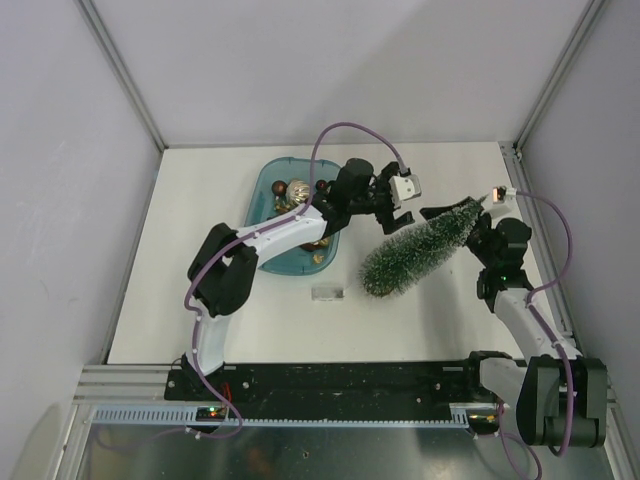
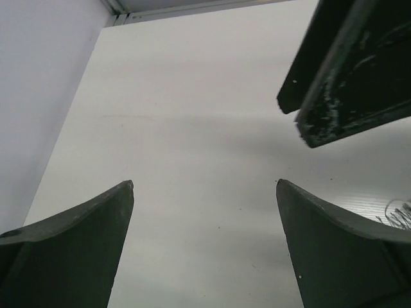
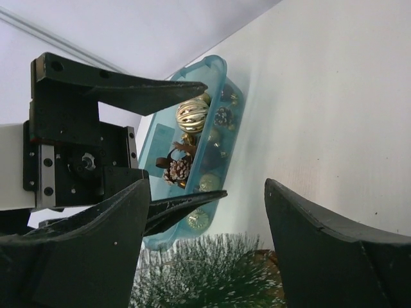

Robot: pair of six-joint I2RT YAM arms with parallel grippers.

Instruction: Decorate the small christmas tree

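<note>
The small christmas tree [image 1: 410, 250], dark green with frosty tips, slants off the table, its wide base toward the lower left and its tip at the right. My right gripper [image 1: 475, 225] is closed on its upper part, and bristles [image 3: 212, 269] fill the space between the wide-set fingers of that gripper [image 3: 205, 186]. Just left of the tip, my left gripper [image 1: 412, 218] stands open, with nothing between its fingers [image 2: 204, 186]. In the right wrist view its black fingers [image 3: 154, 93] spread in front of the tray.
A teal tray [image 1: 268, 190] at the back left holds a gold ribbed ball [image 3: 192, 114], a pinecone [image 3: 178, 170] and several small ornaments. A small clear piece [image 1: 328, 292] lies on the table below the tray. Frame posts and walls ring the white table.
</note>
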